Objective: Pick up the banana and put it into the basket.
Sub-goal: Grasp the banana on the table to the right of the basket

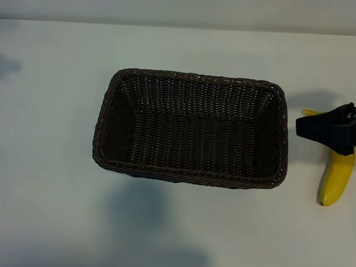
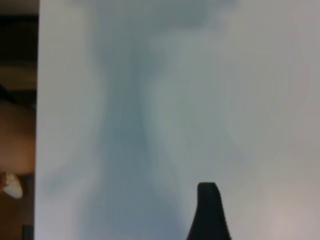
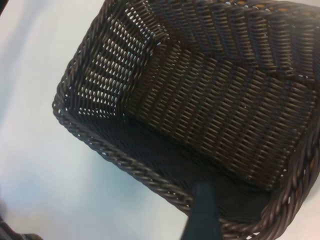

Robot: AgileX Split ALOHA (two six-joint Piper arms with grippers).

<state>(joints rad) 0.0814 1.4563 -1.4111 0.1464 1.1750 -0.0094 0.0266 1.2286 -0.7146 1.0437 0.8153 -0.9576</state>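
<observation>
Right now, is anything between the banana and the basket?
No. The banana lies on the bare table just right of the basket, with only the right tool reaching over its upper part. The basket is empty.

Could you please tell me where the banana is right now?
In the exterior view, the curved bright yellow banana lies on the white table right of the dark brown woven wicker basket, outside it, partly hidden under the right arm's black end effector.

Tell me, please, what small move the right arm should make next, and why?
Probably lower the open right claw onto the middle of the banana, tilting it downward. The banana lies on the table right of the basket, the claw crosses above it holding nothing, and its camera sees only the empty basket. The left claw's fingertip is over the table.
</observation>
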